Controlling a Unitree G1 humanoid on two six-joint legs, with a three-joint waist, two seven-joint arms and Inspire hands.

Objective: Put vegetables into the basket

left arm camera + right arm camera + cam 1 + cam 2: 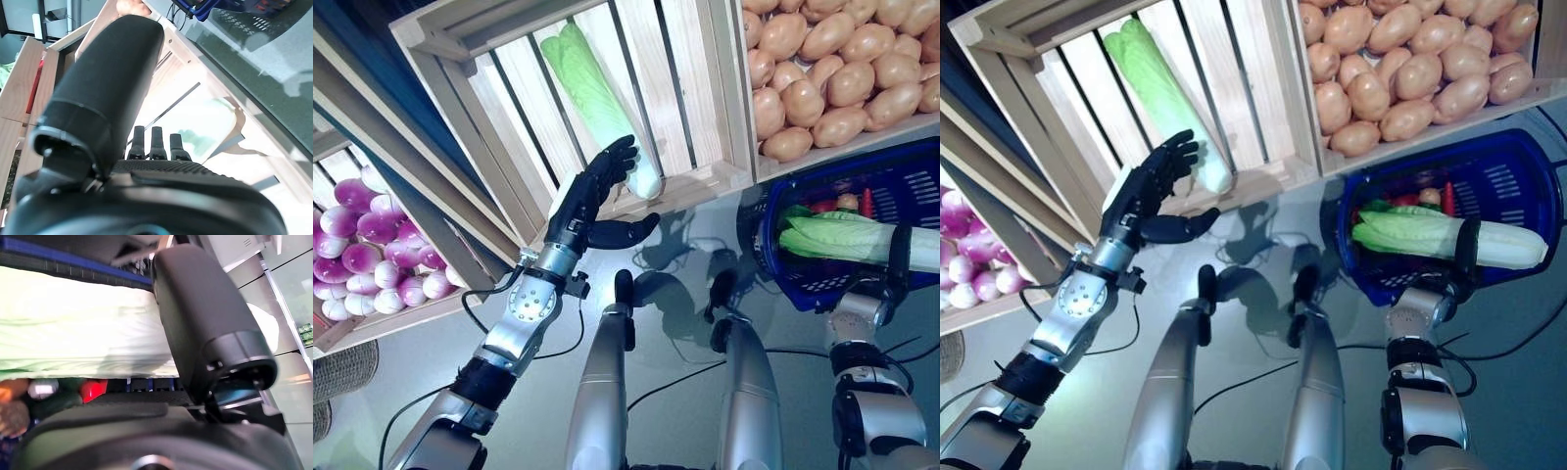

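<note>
A long green-and-white cabbage (pixel 597 98) lies in the slatted wooden crate (pixel 705 186). My left hand (pixel 592 201) is raised to it, open, its straight fingers (pixel 154 144) by the cabbage's white lower end (pixel 205 122) and the thumb spread apart. My right hand (pixel 1467 250) is shut on a second cabbage (pixel 832 240), held level just above the blue basket (pixel 1518 166). In the right wrist view the thumb (pixel 195 318) wraps over this pale cabbage (pixel 73 333). Red and green vegetables (pixel 93 389) lie in the basket beneath it.
A crate of potatoes (pixel 842 78) stands to the right of the cabbage crate, right above the basket. A crate of purple-and-white turnips (pixel 372 264) sits at the far left. A woven basket's edge (pixel 342 372) shows at the lower left.
</note>
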